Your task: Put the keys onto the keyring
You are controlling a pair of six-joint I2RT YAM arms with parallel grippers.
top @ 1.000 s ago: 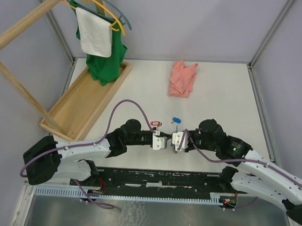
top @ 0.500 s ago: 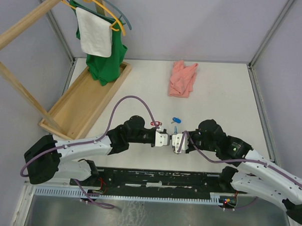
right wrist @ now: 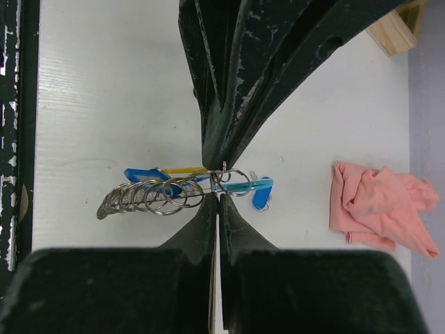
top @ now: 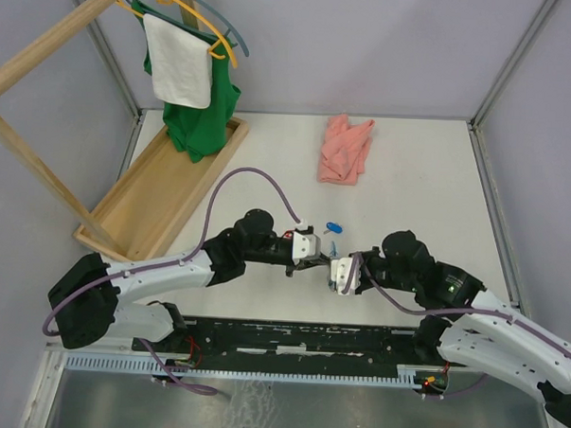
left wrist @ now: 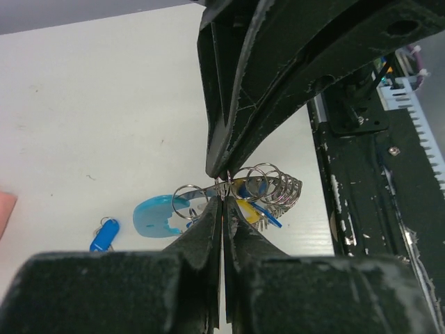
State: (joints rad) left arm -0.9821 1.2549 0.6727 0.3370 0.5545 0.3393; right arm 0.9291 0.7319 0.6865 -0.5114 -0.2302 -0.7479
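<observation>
Over the middle of the table (top: 429, 173), the left gripper (left wrist: 222, 209) and right gripper (right wrist: 217, 202) meet tip to tip, both pinched closed on the keyring (right wrist: 153, 195) between them, with a blue-tagged key (top: 333, 227) lying just beyond.

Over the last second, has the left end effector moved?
Yes. The left end effector has shifted away from the arm bases, closer to the blue-tagged key, which stayed put.

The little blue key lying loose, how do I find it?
Start at the pink cloth on the table and come toward the robot arms. The blue-tagged key lies just before their jaws. It sits loose on the table; other tags hang bunched on the keyring the jaws hold.
</observation>
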